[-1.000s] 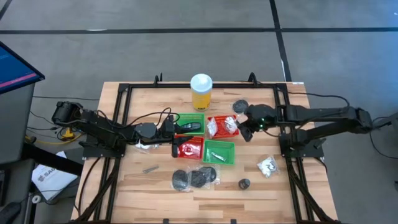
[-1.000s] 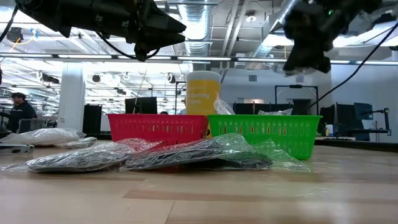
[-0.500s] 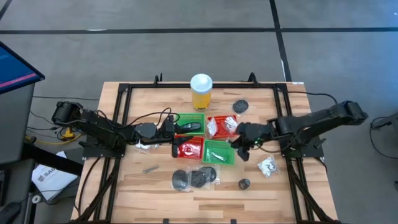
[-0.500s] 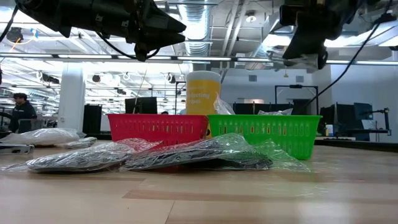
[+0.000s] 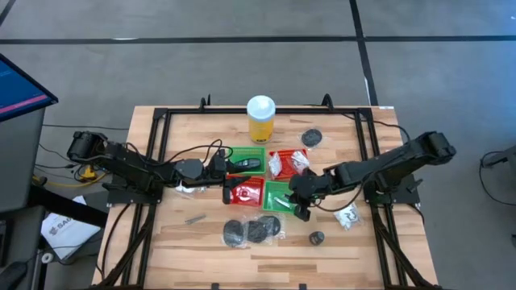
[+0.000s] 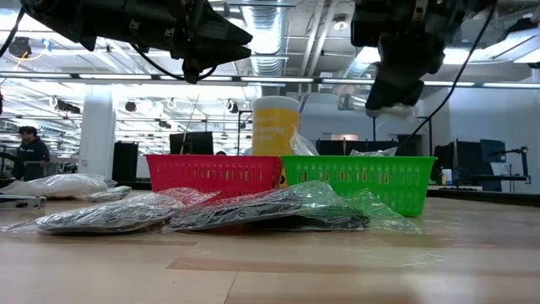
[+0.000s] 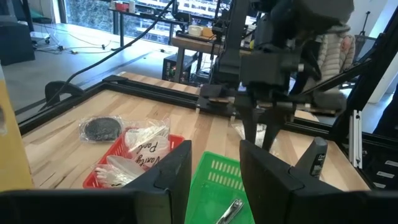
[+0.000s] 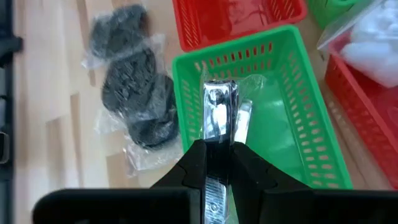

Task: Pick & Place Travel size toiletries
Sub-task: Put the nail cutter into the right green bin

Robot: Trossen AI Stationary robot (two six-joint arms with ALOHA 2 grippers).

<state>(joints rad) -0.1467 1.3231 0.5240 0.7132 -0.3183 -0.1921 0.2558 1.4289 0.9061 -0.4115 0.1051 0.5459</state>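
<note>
Silvery piece (image 8: 216, 124) partly hidden, perhaps nail clippers.

You have four baskets (image 5: 266, 178) clustered mid-table in a square, the bottle (image 5: 261, 118) behind them. In front lie bagged discs (image 5: 252, 230); one bagged disc (image 5: 312, 138) sits behind, to the right. The right gripper (image 5: 300, 200) hangs over the front-right basket (image 8: 292, 124) — a packet (image 5: 347, 215) lies further right (left gripper (image 5: 231, 170) over the front-left basket).

a yellow bottle (image 5: 260, 119) with a white cap stands behind two red and two green mesh baskets (image 5: 284, 196).
</note>
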